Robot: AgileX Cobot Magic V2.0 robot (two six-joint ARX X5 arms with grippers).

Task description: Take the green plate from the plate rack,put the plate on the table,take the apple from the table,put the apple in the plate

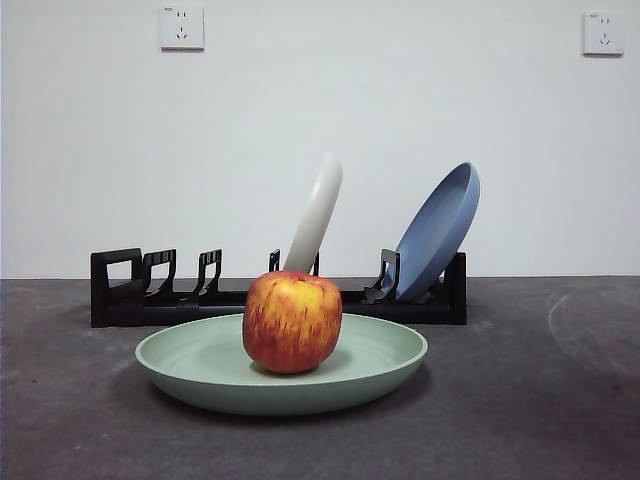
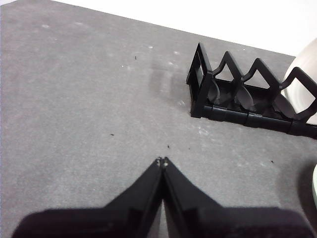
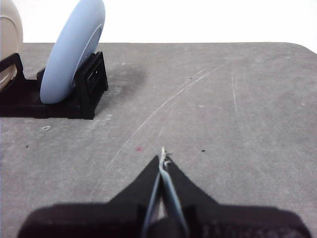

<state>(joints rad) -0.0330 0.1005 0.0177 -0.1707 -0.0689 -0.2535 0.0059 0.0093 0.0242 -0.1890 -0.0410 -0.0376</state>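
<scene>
Nearest, the green plate (image 1: 200,365) lies flat on the table (image 1: 540,400), and the apple (image 1: 292,321) sits in its middle, so the task looks finished. Behind it, the plate rack (image 1: 130,290) holds a white plate (image 1: 318,215) and a blue plate (image 1: 440,232), both leaning in their slots. The left gripper (image 2: 162,161) and right gripper (image 3: 162,154) are both pressed together, empty, hanging above bare table.

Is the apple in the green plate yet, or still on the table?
In the plate. The apple sits upright inside the green plate, which lies flat on the table before the plate rack.
</scene>
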